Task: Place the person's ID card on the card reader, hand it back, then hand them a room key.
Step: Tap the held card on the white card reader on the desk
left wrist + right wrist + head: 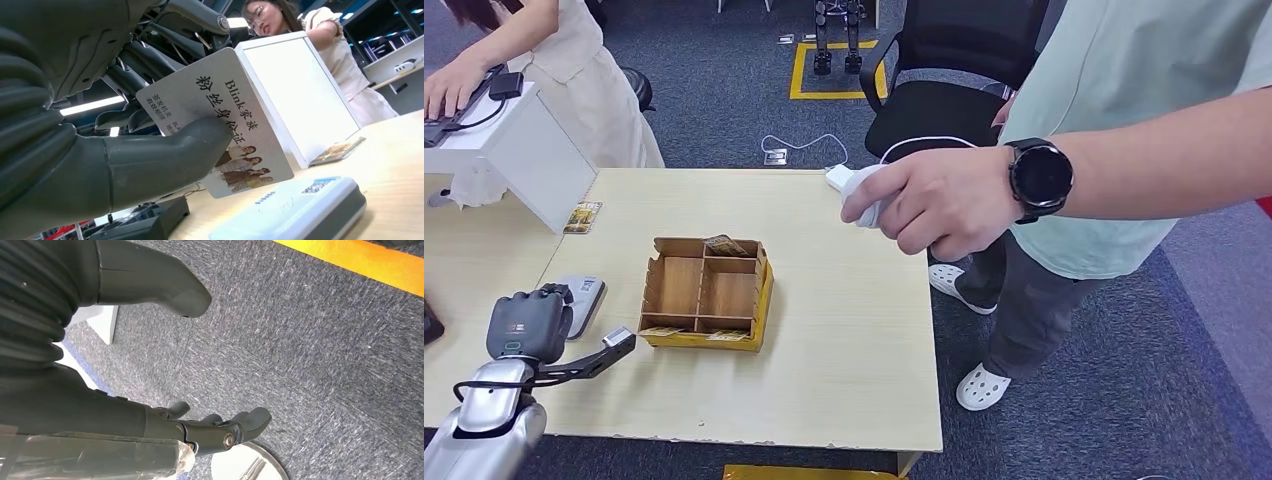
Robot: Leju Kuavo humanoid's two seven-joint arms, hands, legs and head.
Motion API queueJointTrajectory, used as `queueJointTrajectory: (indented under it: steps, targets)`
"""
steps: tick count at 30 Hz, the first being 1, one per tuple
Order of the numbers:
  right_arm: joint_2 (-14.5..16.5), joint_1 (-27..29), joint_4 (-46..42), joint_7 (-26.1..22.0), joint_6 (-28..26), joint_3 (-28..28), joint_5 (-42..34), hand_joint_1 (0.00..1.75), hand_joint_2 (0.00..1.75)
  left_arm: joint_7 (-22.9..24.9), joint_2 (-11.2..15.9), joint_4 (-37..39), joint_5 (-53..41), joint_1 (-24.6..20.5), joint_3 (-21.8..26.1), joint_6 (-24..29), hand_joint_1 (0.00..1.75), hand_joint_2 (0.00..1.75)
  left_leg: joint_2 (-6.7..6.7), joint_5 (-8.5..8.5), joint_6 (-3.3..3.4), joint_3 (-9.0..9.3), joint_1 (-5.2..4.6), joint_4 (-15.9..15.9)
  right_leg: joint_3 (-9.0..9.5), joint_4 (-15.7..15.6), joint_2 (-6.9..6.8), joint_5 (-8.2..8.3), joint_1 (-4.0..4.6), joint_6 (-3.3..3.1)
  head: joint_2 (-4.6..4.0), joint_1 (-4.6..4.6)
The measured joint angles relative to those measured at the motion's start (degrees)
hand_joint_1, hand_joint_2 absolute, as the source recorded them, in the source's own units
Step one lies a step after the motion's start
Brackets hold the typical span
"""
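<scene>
Holding card [220,125] pinched in left hand [529,322] just over reader [295,210]; lower it flat & centred, w/o nudging reader. Right hand [210,427] hangs empty, fingers apart.

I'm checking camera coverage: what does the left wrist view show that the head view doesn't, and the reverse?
Left wrist view alone: the ID card, printed face readable, pinched under the left hand's thumb, held just above the card reader.
Head view alone: the cardboard tray on the table and a person's hand with a watch holding a white device.
Both: the left hand, the reader, the white box and a small card beside it.
</scene>
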Motion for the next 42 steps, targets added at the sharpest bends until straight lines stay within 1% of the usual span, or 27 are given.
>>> queueJointTrajectory:
  steps: [4,13,29,37,42]
  targets:
    - [0.0,0.0,0.0,0.1,-0.1,0.0,0.0,0.00,1.75,0.8,-0.4,1.0,-0.4,-0.3,0.0,0.7,1.75,1.75,-0.01,0.00,0.00,0.00,0.00,0.0,0.00,0.0,0.00,0.00,0.00,0.00,0.00,0.00]
    - [0.0,0.0,0.0,0.4,-0.2,-0.1,0.4,0.00,1.75,6.2,-2.2,5.0,-4.2,-3.7,0.0,4.4,1.75,1.75,-0.04,0.00,0.00,0.00,0.00,0.0,0.02,0.0,-0.03,0.00,0.00,0.00,0.00,0.00]
    - [0.0,0.0,0.0,0.4,-0.2,-0.4,0.6,0.00,1.75,8.1,-3.4,11.0,-6.1,-6.2,0.0,5.4,1.75,1.75,-0.04,0.00,0.00,0.00,0.00,0.0,0.02,0.0,-0.03,0.00,0.00,0.00,0.00,0.01]
    - [0.0,0.0,-0.1,0.0,-0.3,-0.5,1.3,0.00,1.75,11.6,-4.0,17.9,-11.5,-6.8,0.0,5.1,1.75,1.75,-0.04,0.00,0.00,0.00,0.00,0.0,0.03,0.0,-0.03,0.00,-0.01,0.00,0.00,0.00]
    - [0.0,-0.1,-0.2,-0.3,-0.7,-0.5,1.7,0.00,1.75,11.2,-4.0,21.4,-10.7,-7.3,0.1,4.1,1.75,1.75,-0.07,0.00,0.00,0.02,-0.01,0.0,0.07,0.0,-0.07,0.00,-0.01,0.00,0.00,0.01]
